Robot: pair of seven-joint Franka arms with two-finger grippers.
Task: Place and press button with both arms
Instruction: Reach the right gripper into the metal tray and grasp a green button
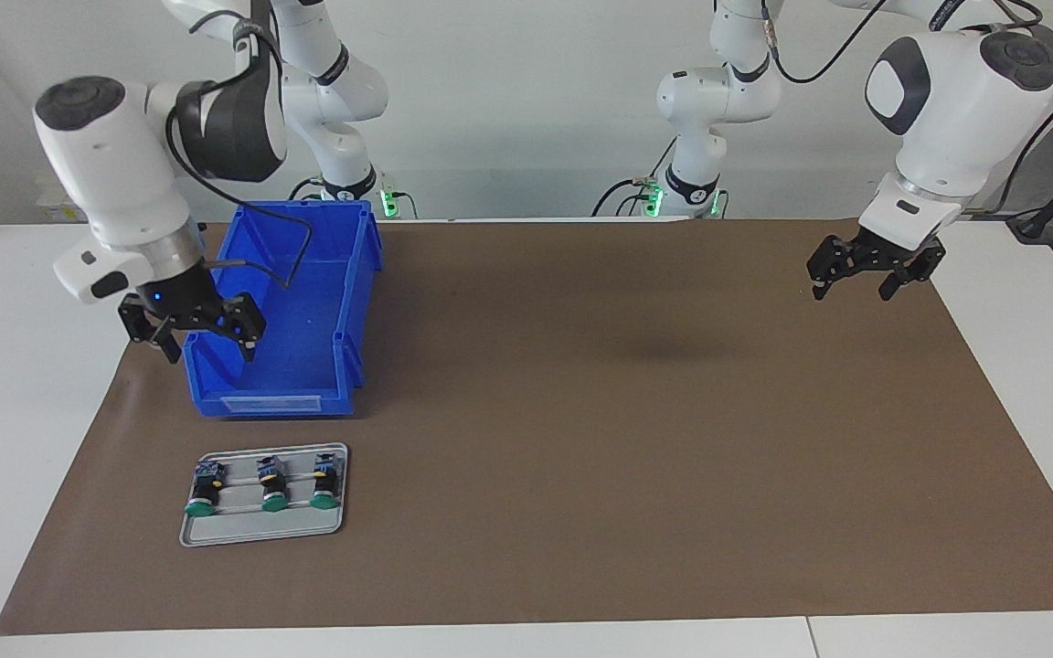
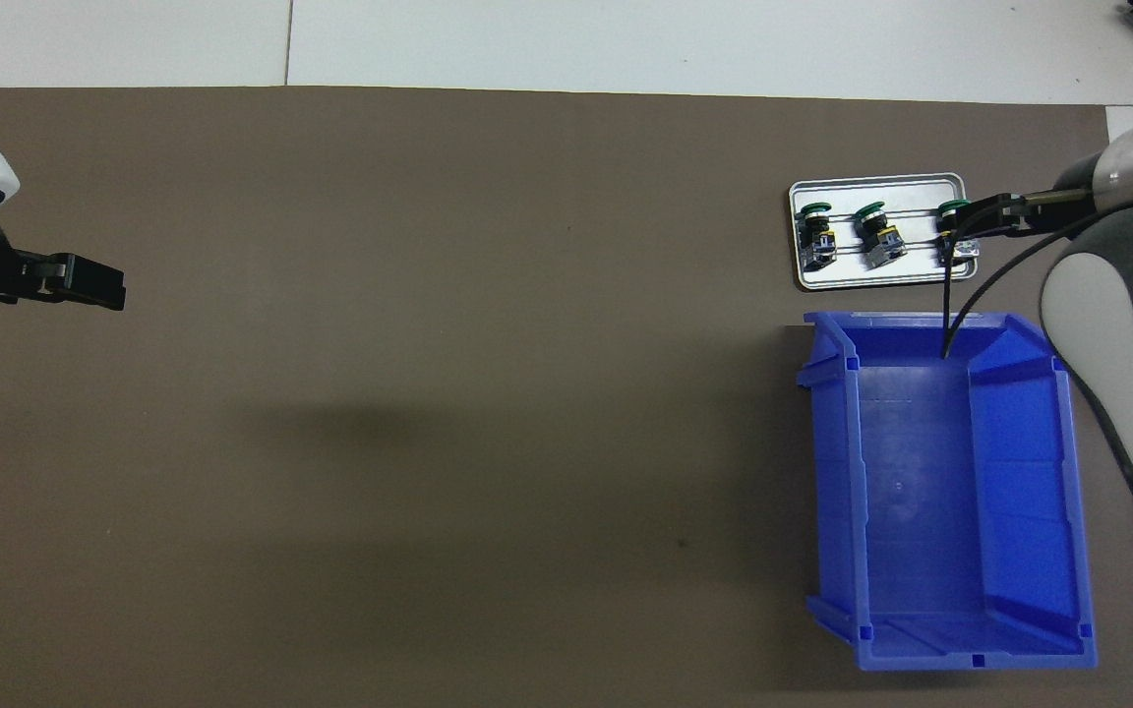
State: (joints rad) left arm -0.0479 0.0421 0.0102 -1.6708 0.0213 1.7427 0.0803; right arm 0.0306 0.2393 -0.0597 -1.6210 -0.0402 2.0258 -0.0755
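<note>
Two white robot arms stand over a desk covered by a brown mat. The right hand, jaws spread and holding nothing, hangs in the air just beyond the low front end of a blue bin. The left hand, also spread and empty, waits in the air over the mat at the left arm's end of the desk, well apart from everything else.

Three green-capped buttons lie side by side in a small grey tray, which sits farther from the robots than the bin, at the right arm's end. The end button, lying toward the desk's edge, is untouched. In the overhead view, the right hand's black tip covers this button's place in the tray.
</note>
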